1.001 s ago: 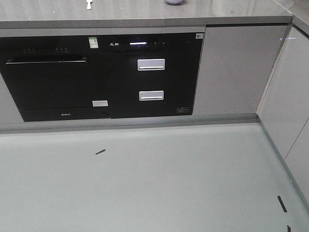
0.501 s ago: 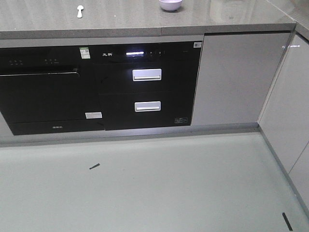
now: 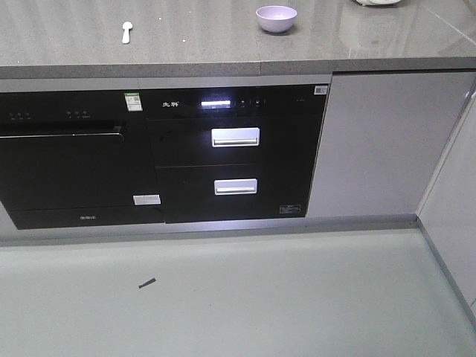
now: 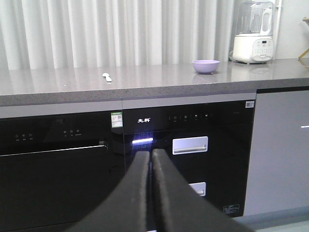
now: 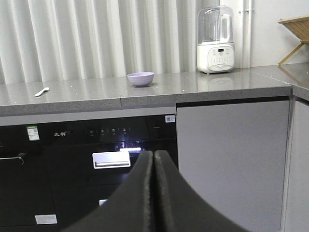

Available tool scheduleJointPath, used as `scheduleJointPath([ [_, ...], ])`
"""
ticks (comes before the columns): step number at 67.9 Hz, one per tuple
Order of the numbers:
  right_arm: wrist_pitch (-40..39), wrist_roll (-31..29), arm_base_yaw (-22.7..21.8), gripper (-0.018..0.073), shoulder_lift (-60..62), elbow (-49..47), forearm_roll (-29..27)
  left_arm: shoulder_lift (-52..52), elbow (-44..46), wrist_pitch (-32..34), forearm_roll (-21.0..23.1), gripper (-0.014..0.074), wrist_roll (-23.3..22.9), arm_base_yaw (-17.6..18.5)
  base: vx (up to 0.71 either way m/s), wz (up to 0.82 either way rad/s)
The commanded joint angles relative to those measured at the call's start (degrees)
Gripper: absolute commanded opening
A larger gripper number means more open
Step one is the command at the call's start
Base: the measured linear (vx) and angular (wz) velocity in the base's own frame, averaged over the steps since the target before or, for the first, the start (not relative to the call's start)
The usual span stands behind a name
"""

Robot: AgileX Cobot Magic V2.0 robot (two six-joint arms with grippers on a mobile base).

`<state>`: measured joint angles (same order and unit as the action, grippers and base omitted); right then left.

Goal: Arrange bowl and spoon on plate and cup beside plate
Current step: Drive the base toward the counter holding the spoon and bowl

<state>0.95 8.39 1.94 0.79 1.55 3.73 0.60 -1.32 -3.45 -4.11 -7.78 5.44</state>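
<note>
The lavender bowl [image 3: 276, 18] [image 4: 206, 66] [image 5: 140, 79] stands upright on the grey countertop [image 3: 193, 44]. Well to its left on the same counter lies the pale spoon [image 3: 126, 31] [image 4: 106, 76] [image 5: 42, 91]. The plate and the cup are out of view. My left gripper [image 4: 150, 153] is shut with nothing in it, low in front of the black appliance fronts. My right gripper [image 5: 153, 153] is shut too and holds nothing, also below counter height and far from the bowl.
A white blender-like appliance [image 5: 216, 41] [image 4: 254, 33] stands at the counter's right end. A wooden rack [image 5: 294, 33] is at far right. Black built-in appliances [image 3: 234, 152] with silver handles sit under the counter, white cabinets [image 3: 383, 141] to their right. Curtains [image 5: 96, 38] hang behind.
The front view has shifted: counter, bowl and spoon have come further down into the frame and the floor fills less of it. The bowl now shows whole.
</note>
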Motion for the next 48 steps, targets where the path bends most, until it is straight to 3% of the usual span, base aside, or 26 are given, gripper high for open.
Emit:
scheduleJointPath([
  [1, -4.09, -0.23, -0.34, -0.0011, 0.34, 0.62, 0.32, 0.85, 1.03, 3.99, 0.48, -0.0006, -0.33, -0.21, 0.25, 0.03],
  [48, -4.20, -0.23, -0.34, -0.0011, 0.34, 0.62, 0.32, 0.85, 1.03, 3.99, 0.48, -0.0006, -0.33, -0.21, 0.25, 0.04],
])
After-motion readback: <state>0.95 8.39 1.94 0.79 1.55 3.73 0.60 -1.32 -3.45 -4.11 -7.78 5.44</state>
